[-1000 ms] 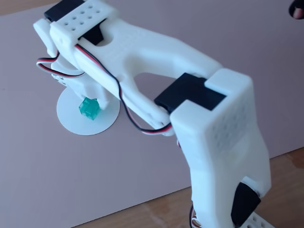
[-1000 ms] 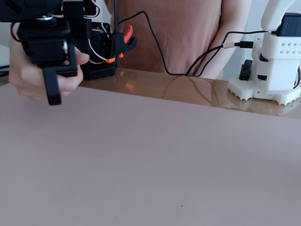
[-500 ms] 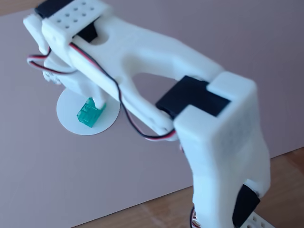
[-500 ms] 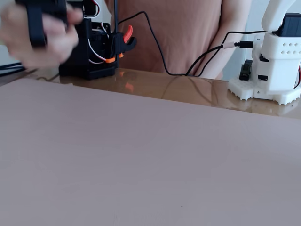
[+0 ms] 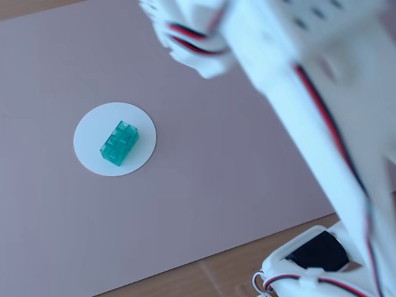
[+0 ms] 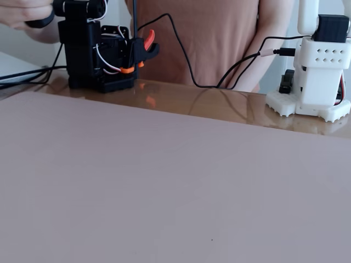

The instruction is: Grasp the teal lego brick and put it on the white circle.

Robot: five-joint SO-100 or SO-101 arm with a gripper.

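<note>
teal lego brick (image 5: 119, 143) sits on the white circle (image 5: 91, 133), inside the disc outline, long axis running diagonally, studs up. It's a bit right of the disc's middle in a fixed view, nothing touching it

white circle lies flat on the pinkish-mauve mat (image 5: 204, 185), left half of that view. Wooden tabletop (image 5: 223, 275) shows past the mat's lower edge

white arm (image 5: 309, 124) fills the right side of the same view, blurred and close to the lens, red and black wires along it, base part (image 5: 309, 260) at bottom right. It's well apart from the brick. Claw can't be made out clearly in either view, so can't tell how far open it is, though it's holding nothing

in a fixed view from table level: mat (image 6: 164, 192) fills the foreground, bare in this frame; brick and disc don't show here. White arm base (image 6: 315, 76) stands on the glossy tabletop (image 6: 219, 107) at right, black cable (image 6: 230, 71) plugged in. Black leader arm (image 6: 96, 49) with orange trigger (image 6: 148, 41) at left, a person's hand (image 6: 24, 11) on top of it. Person in an orange shirt (image 6: 197, 38) behind the table
</note>
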